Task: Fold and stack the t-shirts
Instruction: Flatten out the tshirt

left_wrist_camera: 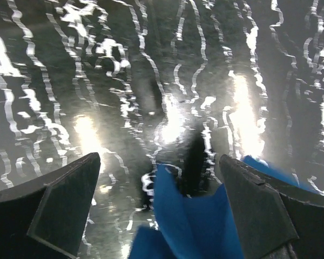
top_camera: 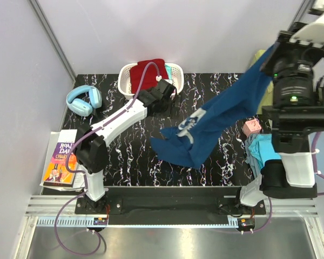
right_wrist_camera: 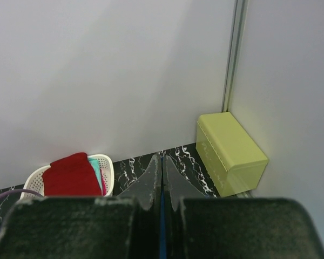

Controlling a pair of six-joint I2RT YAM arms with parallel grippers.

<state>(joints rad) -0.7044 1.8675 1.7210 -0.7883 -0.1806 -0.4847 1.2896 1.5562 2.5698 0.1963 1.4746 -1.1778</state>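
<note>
Navy-blue t-shirt (top_camera: 227,116) first: pinched by one edge between the pressed-together fingers of the right gripper (top_camera: 274,51), held high at the right, slanting down to a crumpled heap at mid-table. Spread wide and gripping nothing, over on the other side: left gripper (top_camera: 164,90), low above the marbled table (top_camera: 216,86), just in front of the white basket (top_camera: 125,75), with a tongue of the blue cloth showing low between its pads in the wrist view.

Judged from that, next comes a second grasp to open the tee out. Look for a free hem or corner before closing (white print (top_camera: 190,123) twisted mid-drape, so hard to tell front from back). Take a single layer at the heap's edge, not the bunched middle. Close only with cloth well between both pads. Draw apart from the right gripper until taut, then lay flat on bare table, clear of the pink cube (top_camera: 252,127) and the turquoise t-shirt (top_camera: 262,150) by the right arm's base. Leave the dark red t-shirt (top_camera: 150,73) in the basket for later.
</note>
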